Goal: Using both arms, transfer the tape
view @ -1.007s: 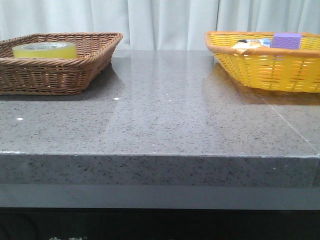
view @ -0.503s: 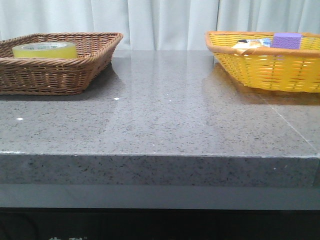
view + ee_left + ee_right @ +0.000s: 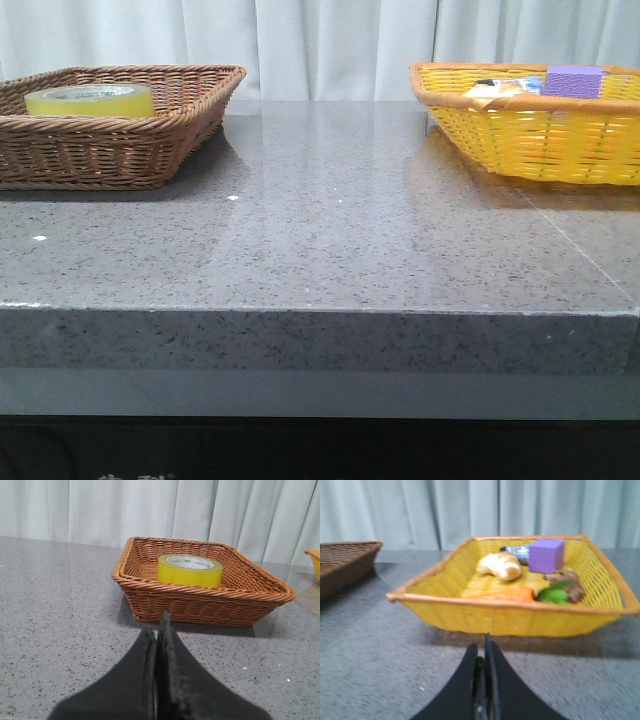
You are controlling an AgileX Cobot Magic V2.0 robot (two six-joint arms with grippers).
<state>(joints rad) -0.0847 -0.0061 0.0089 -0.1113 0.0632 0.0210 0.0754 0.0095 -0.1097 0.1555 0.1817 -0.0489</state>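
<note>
Only my right pincer has moved since before; tape point(image 3: 189, 570) sits in brown basket point(image 3: 150, 587); my left pincer point(image 3: 159, 630) and right pincer point(image 3: 484, 652) are pressed together, empty; stage unclear.

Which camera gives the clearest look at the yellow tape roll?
The left wrist view: the tape roll sits centered in the brown basket, top and label visible. The front view shows it partly hidden behind the rim.
</note>
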